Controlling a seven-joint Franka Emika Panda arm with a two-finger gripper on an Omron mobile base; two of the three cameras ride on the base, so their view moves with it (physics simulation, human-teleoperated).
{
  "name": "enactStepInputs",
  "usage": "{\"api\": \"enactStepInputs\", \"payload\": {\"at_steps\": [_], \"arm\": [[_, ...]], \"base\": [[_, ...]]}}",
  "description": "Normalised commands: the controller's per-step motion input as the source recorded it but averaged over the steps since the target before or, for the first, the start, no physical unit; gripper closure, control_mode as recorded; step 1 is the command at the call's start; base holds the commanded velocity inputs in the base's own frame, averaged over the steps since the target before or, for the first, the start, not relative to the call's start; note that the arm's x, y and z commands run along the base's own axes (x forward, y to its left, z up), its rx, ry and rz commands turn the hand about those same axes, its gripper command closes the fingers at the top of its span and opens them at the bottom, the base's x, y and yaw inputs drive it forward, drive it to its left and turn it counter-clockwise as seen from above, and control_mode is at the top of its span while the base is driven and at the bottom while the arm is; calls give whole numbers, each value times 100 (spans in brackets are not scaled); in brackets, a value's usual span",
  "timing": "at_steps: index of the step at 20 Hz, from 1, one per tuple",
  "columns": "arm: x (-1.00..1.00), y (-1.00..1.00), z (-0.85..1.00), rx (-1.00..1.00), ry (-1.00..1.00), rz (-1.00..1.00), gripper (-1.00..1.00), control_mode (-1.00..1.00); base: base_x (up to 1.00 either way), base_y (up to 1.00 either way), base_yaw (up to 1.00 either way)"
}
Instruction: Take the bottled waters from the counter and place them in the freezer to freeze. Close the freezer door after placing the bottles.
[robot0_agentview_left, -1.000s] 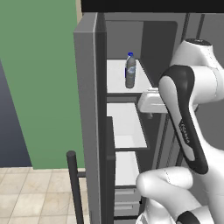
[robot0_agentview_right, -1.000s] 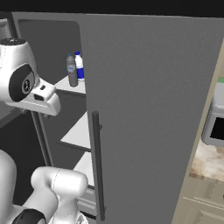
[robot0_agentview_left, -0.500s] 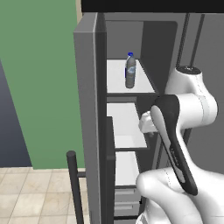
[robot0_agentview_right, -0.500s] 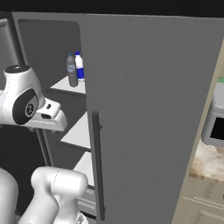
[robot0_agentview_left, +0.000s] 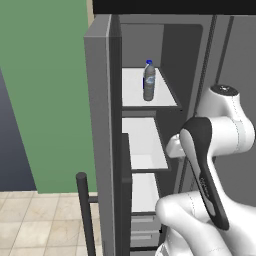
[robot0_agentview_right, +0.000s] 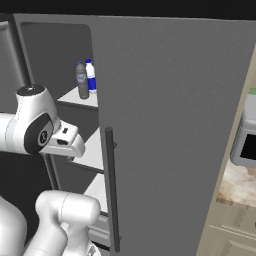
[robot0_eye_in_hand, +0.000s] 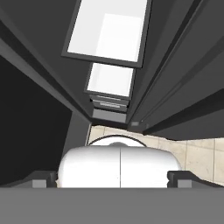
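Both bottled waters are being kept upright on the top white shelf (robot0_agentview_left: 145, 95) of the open freezer (robot0_agentview_left: 165, 60). In the right base view the translucent grey bottle (robot0_agentview_right: 82, 80) is being shown just beside the white bottle with the blue label and cap (robot0_agentview_right: 91, 76), the grey one standing nearer the camera; whether they are touching cannot be told. In the left base view the grey bottle (robot0_agentview_left: 149, 83) is being seen in front, with the blue cap of the other one peeking above it. The freezer door (robot0_agentview_left: 102, 130) is being held swung open at the left of that view, and the plain grey fridge door with its dark bar handle (robot0_agentview_right: 111, 190) is being shown closed in the right base view. The gripper (robot0_eye_in_hand: 112, 178) is being carried empty, its jaws spread wide, with its two dark fingertips (robot0_eye_in_hand: 181, 178) standing far apart in the hand view and nothing between them. It is being pointed down along the freezer's lower white shelves (robot0_eye_in_hand: 109, 78) and grey drawers (robot0_eye_in_hand: 108, 109) toward the beige tiled floor (robot0_eye_in_hand: 199, 157).
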Motion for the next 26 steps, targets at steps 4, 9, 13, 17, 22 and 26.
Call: {"api": "enactStepInputs", "payload": {"at_steps": [4,9,13,17,22,26], "arm": [[-1,0,0,0,0,0,-100,-100],[0,0,0,0,0,0,-100,-100],[0,0,0,0,0,0,-100,-100],[0,0,0,0,0,0,-100,-100],[-4,0,0,0,0,0,-100,100],[0,0,0,0,0,0,-100,100]], "base": [[0,0,0],[0,0,0],[0,0,0],[0,0,0],[-18,0,0],[-47,0,0]]}}
